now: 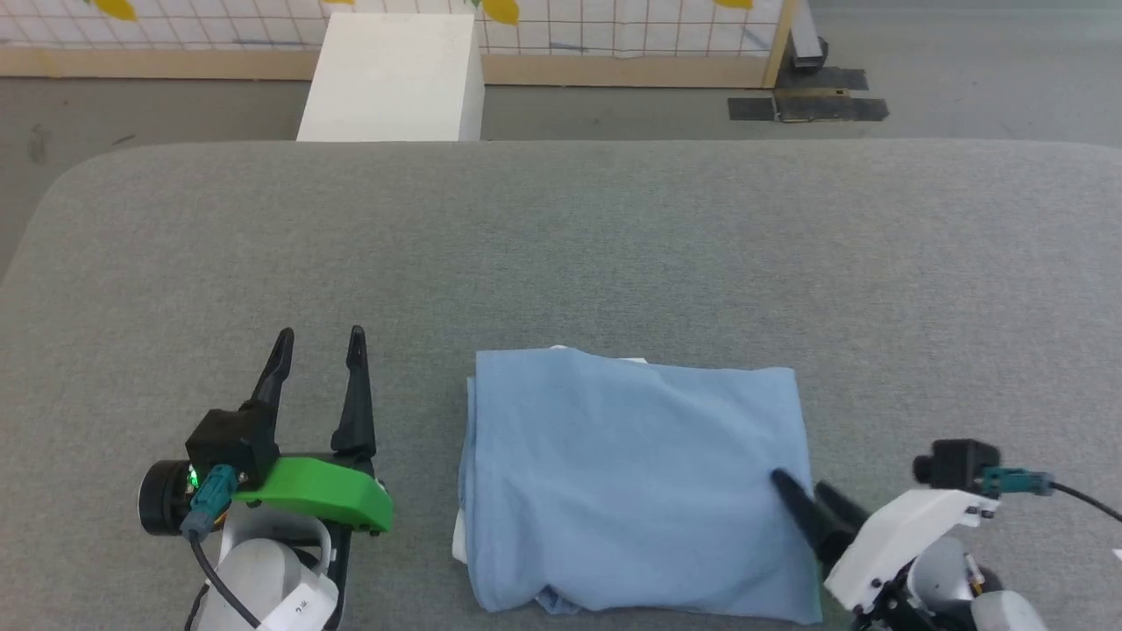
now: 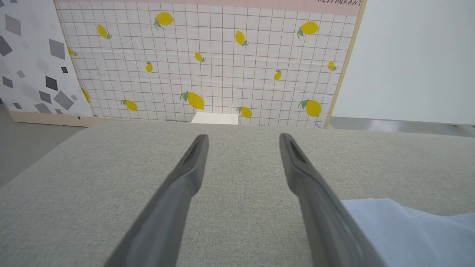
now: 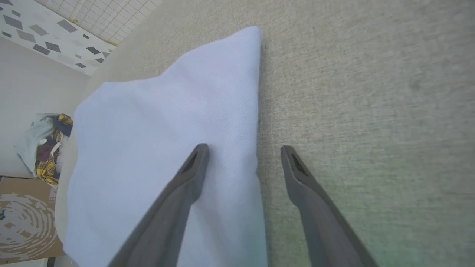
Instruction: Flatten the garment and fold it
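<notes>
The garment (image 1: 631, 482) lies as a folded light blue rectangle on the grey table, near its front edge, with a sliver of white showing at its far and left sides. My left gripper (image 1: 320, 337) stands open to the left of it, fingers pointing away over bare table, nothing between them. In the left wrist view that gripper (image 2: 243, 138) is open, with a corner of the garment (image 2: 408, 230) at the lower right. My right gripper (image 1: 798, 484) is open at the cloth's right edge. In the right wrist view the gripper (image 3: 243, 148) straddles that edge of the garment (image 3: 163, 129), holding nothing.
The grey fabric table (image 1: 561, 245) stretches wide around the cloth. A white box (image 1: 394, 74) stands on the floor beyond its far edge, before a lemon-patterned panel (image 2: 207, 59). A heap of clothes (image 3: 44, 148) and a cardboard box (image 3: 22, 218) sit off the table's side.
</notes>
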